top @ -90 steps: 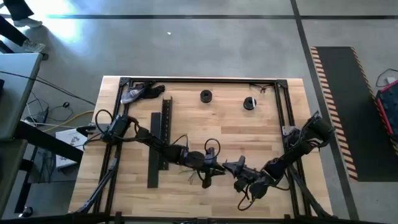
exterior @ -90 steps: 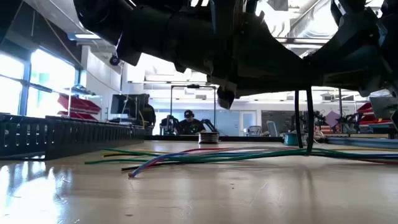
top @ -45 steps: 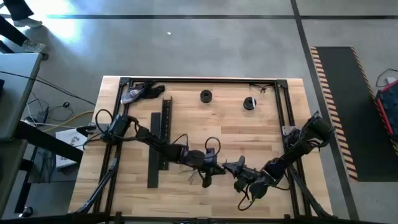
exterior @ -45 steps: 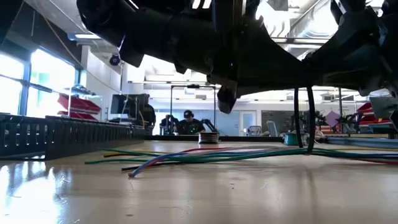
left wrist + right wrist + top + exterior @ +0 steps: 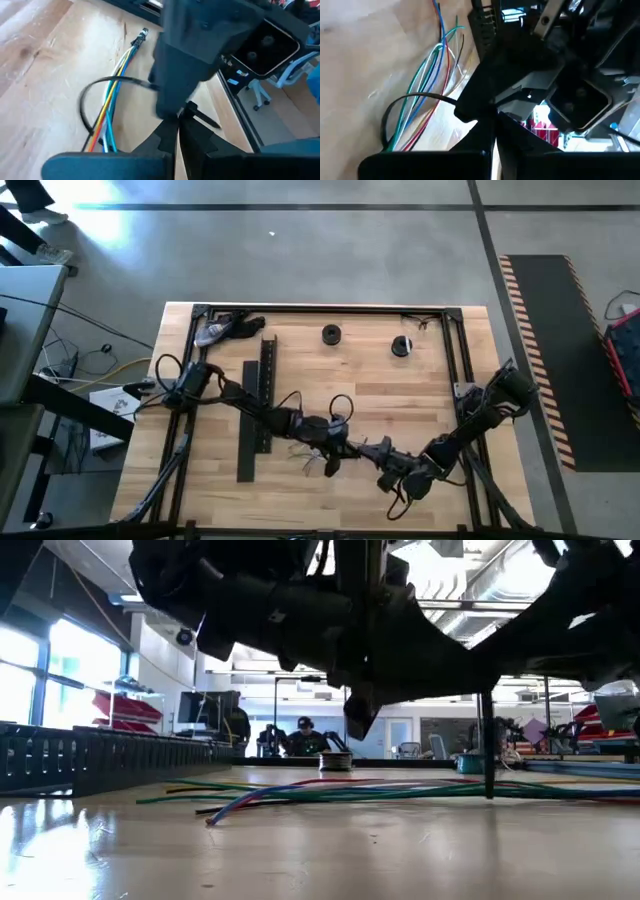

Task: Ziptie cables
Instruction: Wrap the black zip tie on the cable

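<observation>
The cables (image 5: pixel 112 100) are a loose bundle of thin green, blue, red, white and yellow wires. They lie flat on the wooden table near its front middle (image 5: pixel 310 460), and show in the low view (image 5: pixel 330 790) and the right wrist view (image 5: pixel 427 75). A black ziptie (image 5: pixel 87 100) loops around them and stands upright as a thin line (image 5: pixel 488 745). My left gripper (image 5: pixel 176 134) and my right gripper (image 5: pixel 492 132) meet tip to tip just above the bundle (image 5: pixel 355 448), both shut on the ziptie. My left gripper pinches the ziptie beside its head (image 5: pixel 192 107) between the two fingertips, slanting down from the table's left. The short tail (image 5: pixel 212 121) sticks out past them. The loop hangs below around the cables. My right gripper is shut on the strap where it leaves the loop (image 5: pixel 150 85), coming from the table's right. In its own view the left gripper's body hides the contact. The strap (image 5: pixel 447 100) curves away from it around the cables.
A long black slotted channel (image 5: pixel 262 405) lies left of the arms and shows at the low view's left (image 5: pixel 90 755). Two small round objects (image 5: pixel 331 334) (image 5: pixel 401 346) and a tool (image 5: pixel 225 328) sit near the far edge. A black frame rail (image 5: pixel 460 370) borders the table.
In the low view the ziptie loop showed as two upright strands side by side and now shows as one. The arms above it have shifted slightly. The cables have stayed on the table.
</observation>
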### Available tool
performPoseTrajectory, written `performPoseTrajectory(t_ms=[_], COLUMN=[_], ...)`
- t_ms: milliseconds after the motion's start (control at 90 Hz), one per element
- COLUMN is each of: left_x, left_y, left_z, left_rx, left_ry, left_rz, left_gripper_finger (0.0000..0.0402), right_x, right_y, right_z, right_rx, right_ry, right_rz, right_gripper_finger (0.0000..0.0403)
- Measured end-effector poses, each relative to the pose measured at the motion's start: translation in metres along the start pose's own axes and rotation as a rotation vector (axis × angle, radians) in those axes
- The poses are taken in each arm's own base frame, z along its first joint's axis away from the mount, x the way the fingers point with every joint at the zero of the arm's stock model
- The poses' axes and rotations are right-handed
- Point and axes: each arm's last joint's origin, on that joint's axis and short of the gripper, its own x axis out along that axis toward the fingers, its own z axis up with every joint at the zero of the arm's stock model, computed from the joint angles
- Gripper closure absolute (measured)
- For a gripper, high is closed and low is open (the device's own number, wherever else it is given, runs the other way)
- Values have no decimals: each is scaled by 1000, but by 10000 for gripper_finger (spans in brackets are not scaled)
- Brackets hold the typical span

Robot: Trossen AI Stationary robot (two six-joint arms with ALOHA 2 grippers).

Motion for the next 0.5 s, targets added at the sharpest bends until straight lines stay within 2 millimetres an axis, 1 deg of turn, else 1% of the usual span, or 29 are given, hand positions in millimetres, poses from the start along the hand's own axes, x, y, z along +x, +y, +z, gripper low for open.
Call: performPoseTrajectory(t_ms=[144,222,500], left_x=[0,0,0], left_y=[-2,-3,-2], left_z=[-1,-1,-2], left_rx=[9,9,10], left_ry=[-1,1,9], left_rz=[0,-3,-3], left_gripper_finger=[401,401,401], right_x=[0,0,5], right_y=[0,0,-2], right_z=[0,0,-3], right_rx=[66,84,134], right_ry=[0,1,28], right_rz=[0,-1,-14], right_gripper_finger=[401,391,302])
